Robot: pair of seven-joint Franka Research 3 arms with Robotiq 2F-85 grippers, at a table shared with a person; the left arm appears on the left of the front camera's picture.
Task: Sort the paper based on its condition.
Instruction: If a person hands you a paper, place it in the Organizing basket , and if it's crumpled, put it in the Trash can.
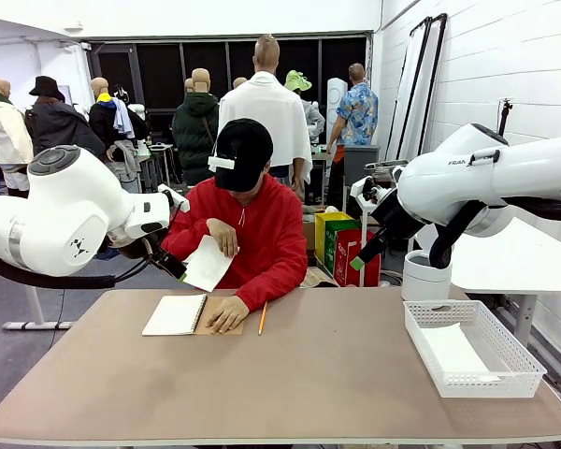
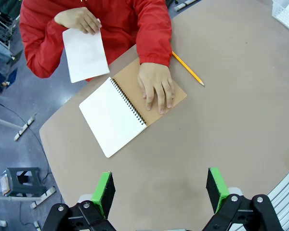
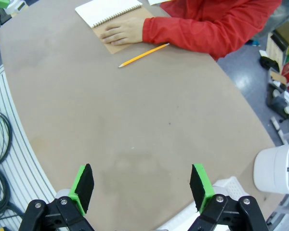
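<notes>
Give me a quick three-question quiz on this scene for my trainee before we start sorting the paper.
1. True or false: a person's hand holds the loose sheet.
2. What lies on the table beside the notebook? A) a pencil B) scissors C) a cup
3. Fill in: the left end effector and the right end effector are both ____.
Key: 1 true; 2 A; 3 open.
</notes>
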